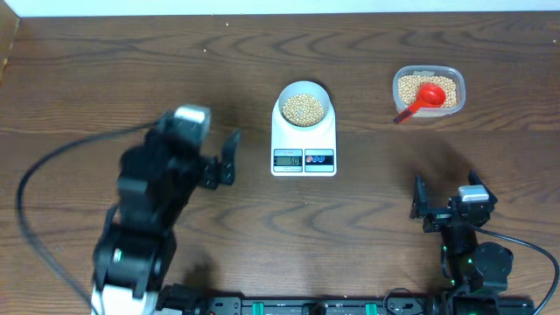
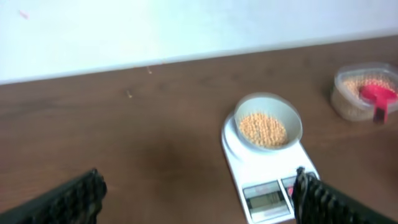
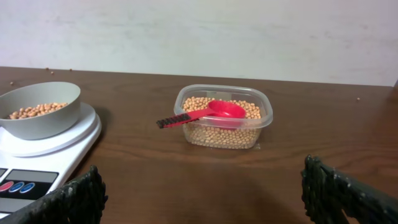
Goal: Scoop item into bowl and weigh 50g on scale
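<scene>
The left end effector (image 2: 199,179) and right end effector (image 3: 204,171) gape open, empty. Risk: brushing the scale (image 1: 304,140) or bowl (image 1: 281,105) would spill beans (image 1: 304,108) and upset the reading.

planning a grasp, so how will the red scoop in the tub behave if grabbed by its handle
The red scoop looks like thin moulded plastic, so probably stiff and light. It lies loosely on the beans with its handle past the tub rim, so a nudge may pivot or slide it. Its cup looks empty, so lifting should spill little.
</scene>
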Controlling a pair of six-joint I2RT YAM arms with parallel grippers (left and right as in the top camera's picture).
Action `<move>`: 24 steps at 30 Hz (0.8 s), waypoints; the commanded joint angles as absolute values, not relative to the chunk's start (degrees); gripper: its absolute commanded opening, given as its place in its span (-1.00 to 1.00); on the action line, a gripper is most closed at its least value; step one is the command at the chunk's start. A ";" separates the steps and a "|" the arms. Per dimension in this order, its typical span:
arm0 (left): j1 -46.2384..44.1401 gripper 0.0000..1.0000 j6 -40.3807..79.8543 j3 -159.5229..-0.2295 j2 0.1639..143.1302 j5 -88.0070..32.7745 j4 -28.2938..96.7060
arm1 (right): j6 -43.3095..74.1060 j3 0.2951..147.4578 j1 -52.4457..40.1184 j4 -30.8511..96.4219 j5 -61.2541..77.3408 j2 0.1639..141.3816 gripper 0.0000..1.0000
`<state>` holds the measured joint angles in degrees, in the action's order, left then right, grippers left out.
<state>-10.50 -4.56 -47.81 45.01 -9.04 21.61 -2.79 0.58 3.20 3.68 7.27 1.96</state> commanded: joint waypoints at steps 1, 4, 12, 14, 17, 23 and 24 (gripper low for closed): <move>-7.35 0.95 -5.10 -40.95 35.92 -10.72 19.49 | -3.49 0.32 3.44 3.68 7.66 1.45 0.98; -5.41 0.96 -5.10 -35.62 28.08 -9.98 17.39 | -3.49 0.32 3.44 3.68 7.66 1.45 0.98; -3.07 0.96 -5.13 -24.14 12.27 -6.04 14.15 | -3.49 0.32 3.44 3.68 7.66 1.45 0.98; -2.74 0.96 -5.13 -21.82 9.67 -5.30 13.54 | -3.49 0.32 3.44 3.68 7.66 1.45 0.99; -2.52 0.96 -5.15 -18.74 6.76 -4.25 12.47 | -3.49 0.32 3.44 3.68 7.66 1.45 0.98; -2.52 0.96 -5.15 -12.34 2.59 -2.66 8.38 | -3.49 0.32 3.44 3.68 7.66 1.45 0.99; -2.52 0.96 -5.13 -11.35 2.04 -2.39 7.70 | -3.49 0.32 3.44 3.68 7.66 1.45 0.98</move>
<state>-2.81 -4.56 -13.37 3.77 -4.12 9.06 -2.79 0.56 3.20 3.66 7.29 1.96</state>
